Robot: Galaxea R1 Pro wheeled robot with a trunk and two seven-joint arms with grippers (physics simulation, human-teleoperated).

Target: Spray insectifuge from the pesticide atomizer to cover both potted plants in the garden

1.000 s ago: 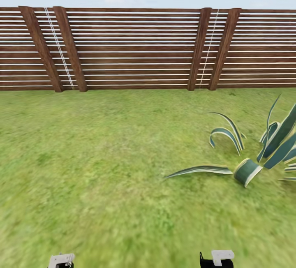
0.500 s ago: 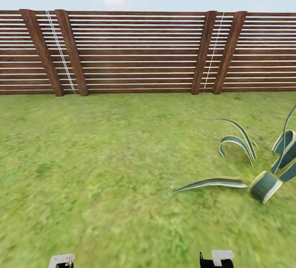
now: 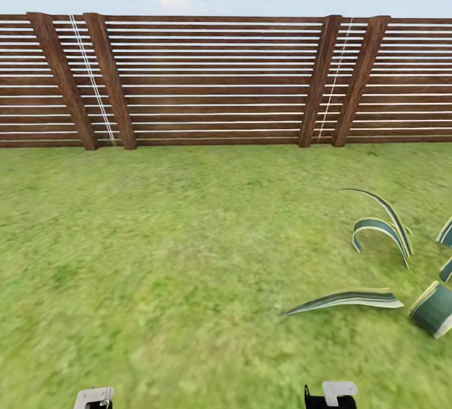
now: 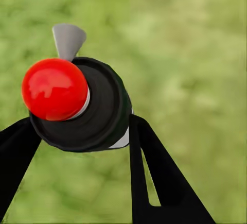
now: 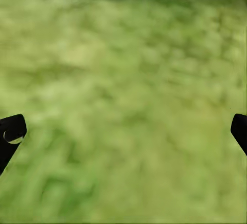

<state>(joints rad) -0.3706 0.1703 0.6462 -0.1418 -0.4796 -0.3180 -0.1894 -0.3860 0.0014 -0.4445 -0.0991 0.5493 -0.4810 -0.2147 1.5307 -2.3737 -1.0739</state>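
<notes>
My left gripper (image 4: 77, 131) is clamped on the pesticide atomizer (image 4: 82, 105), whose red knob (image 4: 54, 88) and grey nozzle (image 4: 68, 39) point back at my wrist camera above blurred lawn (image 3: 157, 258). My right gripper (image 5: 123, 131) hangs spread wide with only grass between its fingers. A potted plant (image 3: 389, 271) sprawls at my two o'clock, its striped leaves low. The slatted wooden fence (image 3: 213, 83) spans twelve o'clock.

One spray bottle (image 4: 77, 105), with one red cap (image 4: 54, 89) and one grey nozzle (image 4: 68, 39). One plant (image 3: 402, 265) with striped leaves on one lawn (image 3: 157, 258). One slatted wooden fence (image 3: 213, 83) with four slanted posts. Two grippers: left gripper (image 3: 94, 398), right gripper (image 3: 331, 394).
</notes>
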